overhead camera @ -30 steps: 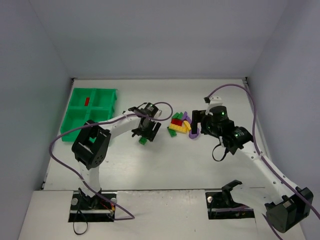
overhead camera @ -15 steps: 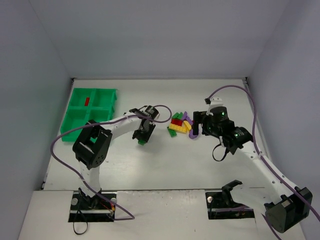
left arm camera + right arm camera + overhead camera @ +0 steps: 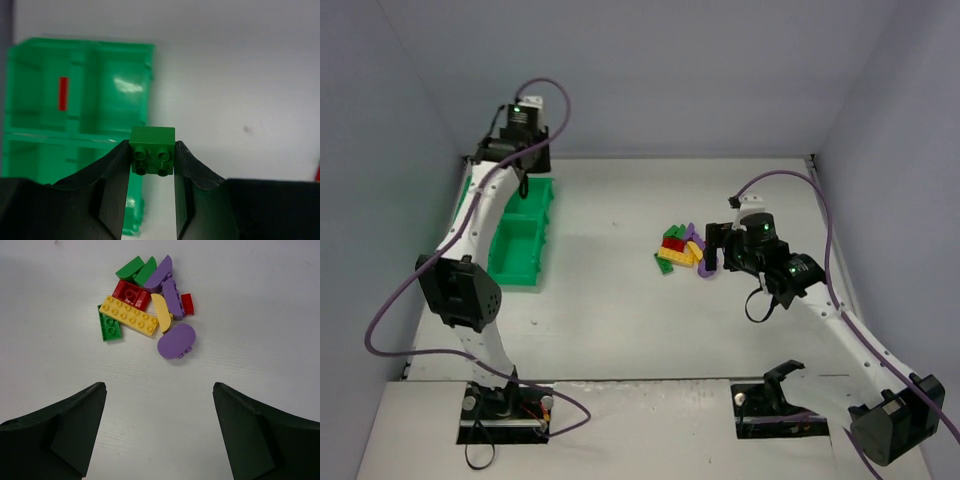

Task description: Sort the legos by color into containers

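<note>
The left arm (image 3: 480,205) and the right arm (image 3: 850,335) both have slim white links between bulky black joint housings (image 3: 457,292). A loose purple cable (image 3: 826,225) follows each one. Small green lights (image 3: 755,226) glow near the wrists. The fingers (image 3: 65,432) are matte black and wedge-shaped, with smooth faces.

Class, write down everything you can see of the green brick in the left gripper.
The green brick is small, square, dark-green plastic, with four round studs on the face toward the wrist camera. The left gripper clamps its sides between black fingers, in the air, by the edge of the green tray.
</note>
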`<state>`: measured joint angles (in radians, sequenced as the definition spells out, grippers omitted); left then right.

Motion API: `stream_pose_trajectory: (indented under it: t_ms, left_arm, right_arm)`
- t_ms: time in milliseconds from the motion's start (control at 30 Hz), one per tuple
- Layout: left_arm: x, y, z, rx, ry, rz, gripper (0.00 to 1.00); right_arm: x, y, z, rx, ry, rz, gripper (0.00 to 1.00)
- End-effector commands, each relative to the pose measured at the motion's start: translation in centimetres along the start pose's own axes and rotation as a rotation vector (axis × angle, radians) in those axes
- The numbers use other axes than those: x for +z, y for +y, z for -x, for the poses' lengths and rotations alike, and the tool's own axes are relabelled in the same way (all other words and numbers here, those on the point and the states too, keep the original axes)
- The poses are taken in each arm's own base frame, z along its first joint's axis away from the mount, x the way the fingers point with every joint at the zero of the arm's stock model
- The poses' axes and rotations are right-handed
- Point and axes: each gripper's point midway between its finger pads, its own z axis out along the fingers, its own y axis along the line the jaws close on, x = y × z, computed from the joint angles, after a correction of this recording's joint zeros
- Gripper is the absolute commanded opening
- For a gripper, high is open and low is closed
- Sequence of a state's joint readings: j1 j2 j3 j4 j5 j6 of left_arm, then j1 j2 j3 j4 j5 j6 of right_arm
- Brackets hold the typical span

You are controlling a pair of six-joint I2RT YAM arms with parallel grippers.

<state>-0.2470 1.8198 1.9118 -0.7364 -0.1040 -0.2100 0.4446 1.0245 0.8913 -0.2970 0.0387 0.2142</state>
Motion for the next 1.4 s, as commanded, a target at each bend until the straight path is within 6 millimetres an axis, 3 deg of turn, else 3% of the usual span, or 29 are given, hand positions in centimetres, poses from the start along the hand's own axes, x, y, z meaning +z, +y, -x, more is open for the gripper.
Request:
stream_pose_trajectory:
  t_ms: [0, 133, 167, 200, 267, 467, 667, 733, 800, 1000, 1100, 1133, 1200, 1233, 1333, 1367]
  left_arm:
    - [0.4, 4.8, 3.2, -0.034, -0.055, 0.098, 0.0]
    - [3.6, 7.4, 4.5, -0.12, -0.058, 0.109, 0.0]
    - [5.4, 7.7, 3.7, -0.125, -0.029, 0.114, 0.0]
    - [5.8, 7.9, 4.2, -0.13, -0.039, 0.112, 0.0]
    - [7.9, 8.0, 3.4, -0.134, -0.004, 0.1, 0.0]
    - [10.4, 7.8, 1.5, -0.142, 0.052, 0.098, 0.0]
    - [11.1, 8.6, -0.3, -0.169, 0.095, 0.142, 0.2]
    - [11.2, 8.6, -0.5, -0.173, 0.099, 0.14, 0.35]
    - [11.3, 8.6, -0.9, -0.175, 0.107, 0.141, 0.42]
    - [10.1, 8.5, -0.2, -0.181, 0.084, 0.136, 0.64]
    - [8.5, 8.2, 1.1, -0.192, 0.05, 0.118, 0.67]
    - [7.1, 7.6, 2.2, -0.193, 0.018, 0.097, 0.67]
    - [5.7, 6.0, 2.8, -0.19, -0.002, 0.042, 0.67]
    - [3.9, 5.1, 3.8, -0.185, -0.031, 0.014, 0.67]
    - [1.0, -0.2, 3.5, -0.109, -0.046, -0.093, 0.67]
    - [0.2, -3.4, 2.7, -0.051, -0.041, -0.142, 0.67]
  right_arm:
    - [-0.6, 0.5, 2.5, 0.012, -0.067, 0.023, 0.85]
    - [-0.3, 0.6, 2.2, 0.008, -0.052, 0.027, 0.85]
    - [-0.2, 0.6, 2.1, 0.009, -0.049, 0.025, 0.85]
    - [-0.1, 0.5, 2.0, 0.009, -0.046, 0.025, 0.85]
    - [0.2, 0.5, 1.8, 0.007, -0.036, 0.021, 0.85]
    - [0.7, 0.3, 1.1, 0.006, -0.012, 0.01, 0.85]
    - [1.2, -0.1, 0.4, -0.002, 0.012, -0.005, 0.85]
    - [1.4, -0.1, 0.1, -0.005, 0.02, -0.005, 0.85]
    - [1.7, -0.2, -0.5, -0.008, 0.036, -0.009, 0.85]
    - [1.6, -0.1, -0.4, -0.003, 0.033, 0.0, 0.84]
    - [1.4, 0.2, 0.0, -0.001, 0.022, 0.013, 0.82]
    - [1.3, 0.2, 0.2, 0.004, 0.018, 0.014, 0.81]
    - [1.1, 0.3, 0.5, 0.009, 0.008, 0.016, 0.76]
    - [1.1, 0.3, 0.6, 0.016, 0.006, 0.017, 0.75]
    - [0.9, 0.5, 0.9, 0.035, -0.003, 0.019, 0.7]
    - [0.8, 0.5, 1.0, 0.04, -0.009, 0.019, 0.69]
